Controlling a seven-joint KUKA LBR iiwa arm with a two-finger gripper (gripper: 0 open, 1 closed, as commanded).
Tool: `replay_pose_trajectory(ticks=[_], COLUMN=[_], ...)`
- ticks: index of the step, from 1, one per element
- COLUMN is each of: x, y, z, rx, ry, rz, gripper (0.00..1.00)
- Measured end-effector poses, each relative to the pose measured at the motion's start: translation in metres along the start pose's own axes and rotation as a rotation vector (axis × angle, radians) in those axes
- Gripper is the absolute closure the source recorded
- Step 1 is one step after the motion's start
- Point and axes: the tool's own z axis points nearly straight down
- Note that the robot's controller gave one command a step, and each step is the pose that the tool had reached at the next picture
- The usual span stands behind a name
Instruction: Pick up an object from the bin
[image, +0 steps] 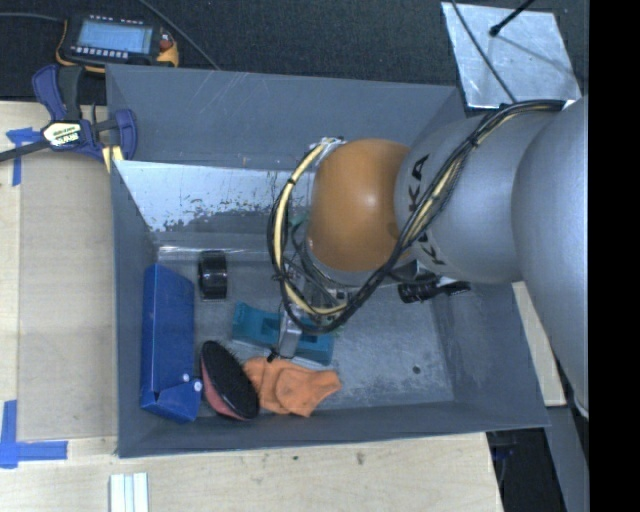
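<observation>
Your tool (290, 338) is hovering over the teal block (255, 324) beside the orange cloth (295, 388); you cannot tell its opening. Nothing is being lifted yet, so the grasp and lift are pending.

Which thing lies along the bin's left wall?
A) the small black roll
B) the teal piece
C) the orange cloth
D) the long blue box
D: the long blue box runs along the left wall of the bin; the orange cloth, small black roll and teal piece lie further right.

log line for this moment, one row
tool over teal block mid-bin | near: orange cloth, black oval brush | left: blue box | hold: cannot tell
</observation>
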Motion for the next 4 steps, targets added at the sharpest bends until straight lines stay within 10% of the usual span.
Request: replay_pose_trajectory(ticks=[1, 2, 4], x=[-0.005, 0.011, 0.011], y=[0.0, -0.013, -0.013], z=[0.057, 0.058, 0.056], rx=[0.0, -0.006, -0.005], ry=[-0.002, -0.006, -0.005], rz=[-0.115, 0.026, 0.026], gripper=[0.0, 1.0, 1.0])
